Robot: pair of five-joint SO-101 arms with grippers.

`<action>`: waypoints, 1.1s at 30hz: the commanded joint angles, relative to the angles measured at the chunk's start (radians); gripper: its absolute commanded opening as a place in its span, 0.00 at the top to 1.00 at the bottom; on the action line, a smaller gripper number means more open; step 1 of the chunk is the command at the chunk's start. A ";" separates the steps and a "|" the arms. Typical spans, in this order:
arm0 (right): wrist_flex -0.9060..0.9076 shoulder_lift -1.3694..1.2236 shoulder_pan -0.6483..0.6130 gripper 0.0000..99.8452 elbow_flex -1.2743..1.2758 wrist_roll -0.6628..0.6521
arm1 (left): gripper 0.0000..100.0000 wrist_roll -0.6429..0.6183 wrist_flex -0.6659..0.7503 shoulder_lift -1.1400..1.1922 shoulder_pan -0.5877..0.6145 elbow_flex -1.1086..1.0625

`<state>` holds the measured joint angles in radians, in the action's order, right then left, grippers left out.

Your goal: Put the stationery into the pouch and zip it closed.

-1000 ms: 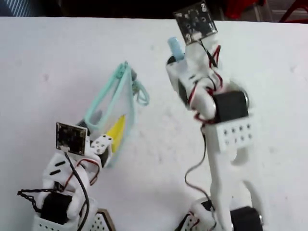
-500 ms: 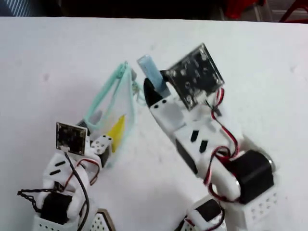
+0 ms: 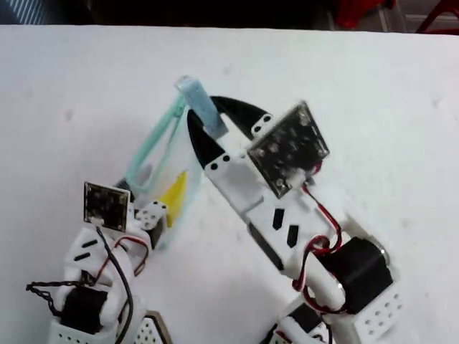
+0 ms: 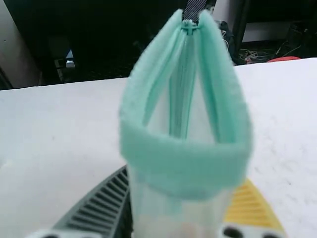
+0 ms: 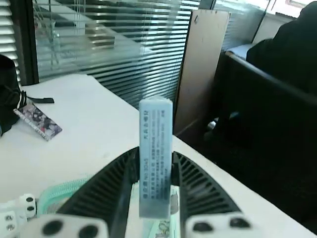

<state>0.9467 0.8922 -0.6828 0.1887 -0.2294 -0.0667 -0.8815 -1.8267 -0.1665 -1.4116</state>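
Observation:
A clear pouch with a mint zip rim [image 3: 152,147] stands open near the table's left, its mouth gaping in the left wrist view [image 4: 184,148]. My left gripper [image 3: 159,208] is shut on the pouch's near end, one grey finger [image 4: 101,203] and one yellow finger [image 4: 249,208] on either side. My right gripper [image 3: 204,115] is shut on a light-blue eraser in a printed sleeve [image 3: 201,107], which sticks up between the black fingers [image 5: 155,148]. The eraser hangs right at the pouch's far tip, by the zip end.
White tabletop [image 3: 86,79] spreads bare to the left and back of the pouch. The right arm's body [image 3: 287,215] lies diagonally across the table's right half. A dark bag with a tag [image 5: 37,121] lies farther off on the table.
The right arm has swung left and risen, carrying the eraser from the table's back middle to the pouch's far tip. The left arm and pouch have stayed put.

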 commanded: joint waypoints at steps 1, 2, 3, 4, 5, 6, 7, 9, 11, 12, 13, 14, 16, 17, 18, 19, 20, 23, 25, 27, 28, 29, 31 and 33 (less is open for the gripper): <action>-0.071 0.012 -0.010 0.98 -0.006 -0.003 | 0.77 0.011 0.018 -0.002 -0.047 0.009; -0.090 0.002 -0.010 0.98 -0.006 -0.003 | 0.77 0.011 0.017 -0.002 -0.058 0.008; -0.108 -0.005 -0.010 0.98 -0.006 -0.002 | 0.77 0.011 0.017 -0.002 -0.065 0.005; -0.125 -0.018 -0.010 0.98 -0.006 -0.002 | 0.77 0.012 0.017 -0.002 -0.068 0.000; -0.140 -0.030 -0.010 0.98 -0.006 -0.002 | 0.77 0.012 0.017 -0.002 -0.068 -0.002; -0.159 -0.047 -0.012 0.98 -0.006 -0.002 | 0.77 0.012 0.017 -0.002 -0.068 -0.002; -0.174 -0.065 -0.013 0.98 -0.006 0.000 | 0.77 0.012 0.017 -0.002 -0.067 0.000; -0.180 -0.108 -0.041 0.98 0.000 0.034 | 0.77 0.012 0.017 -0.002 -0.062 0.002; -0.182 -0.137 -0.065 0.98 0.055 0.055 | 0.77 0.012 0.017 -0.002 -0.061 0.003; -0.188 -0.142 -0.079 0.98 0.091 0.049 | 0.77 0.012 0.017 -0.002 -0.061 0.003; -0.196 -0.142 -0.088 0.98 0.127 0.038 | 0.77 0.012 0.017 -0.002 -0.061 0.003; -0.216 -0.142 -0.091 0.98 0.167 0.031 | 0.77 0.012 0.017 -0.002 -0.061 0.003; -0.263 -0.140 -0.087 0.98 0.239 0.029 | 0.77 0.012 0.017 -0.002 -0.061 0.005; -0.285 -0.140 -0.084 0.98 0.269 0.029 | 0.76 0.012 0.018 -0.002 -0.061 0.005; -0.308 -0.140 -0.081 0.98 0.296 0.034 | 0.76 0.012 0.020 -0.002 -0.061 0.005; -0.326 -0.143 -0.081 0.98 0.322 0.034 | 0.76 0.012 0.020 -0.002 -0.061 0.005; -0.346 -0.142 -0.081 0.98 0.347 0.034 | 0.76 0.012 0.020 -0.002 -0.061 0.005; -0.406 -0.142 -0.087 0.98 0.404 0.034 | 0.76 0.012 0.020 -0.002 -0.061 0.005; -0.453 -0.143 -0.090 0.98 0.428 0.034 | 0.76 0.012 0.021 -0.002 -0.062 0.005; -0.496 -0.148 -0.108 0.98 0.445 0.034 | 0.76 0.012 0.021 -0.002 -0.064 0.005; -0.513 -0.150 -0.116 0.98 0.451 0.034 | 0.76 0.012 0.021 -0.002 -0.065 0.005; -0.529 -0.150 -0.127 0.98 0.459 0.034 | 0.76 0.012 0.021 -0.002 -0.064 0.005; -0.539 -0.147 -0.139 0.98 0.468 0.034 | 0.76 0.012 0.025 -0.002 -0.061 0.005; -0.536 -0.142 -0.137 0.98 0.482 0.034 | 0.76 0.012 0.025 -0.002 -0.059 0.005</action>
<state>0.4204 0.7449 -0.8025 0.6613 -0.1926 -0.0667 -0.8815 -1.8282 -0.2186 -1.4131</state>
